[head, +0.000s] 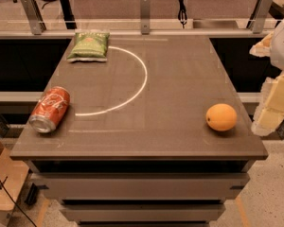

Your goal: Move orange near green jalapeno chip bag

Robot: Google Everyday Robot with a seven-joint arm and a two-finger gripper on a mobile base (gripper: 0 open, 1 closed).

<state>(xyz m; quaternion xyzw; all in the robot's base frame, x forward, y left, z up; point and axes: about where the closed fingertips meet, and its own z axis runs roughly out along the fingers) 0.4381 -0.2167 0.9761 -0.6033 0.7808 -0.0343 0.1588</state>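
The orange [221, 117] is lying near right, the green jalapeno chip bag [89, 45] far left. The pincer [273, 105] is hovering at right; it is open.

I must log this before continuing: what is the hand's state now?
Hand: beyond the table's right edge, apart from the orange; open.

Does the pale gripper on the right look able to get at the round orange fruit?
Probably yes. The gripper hangs just off the edge of the dark table, beside the round orange fruit, with nothing between them. The red soda can and green chip bag lie well away on the opposite side.
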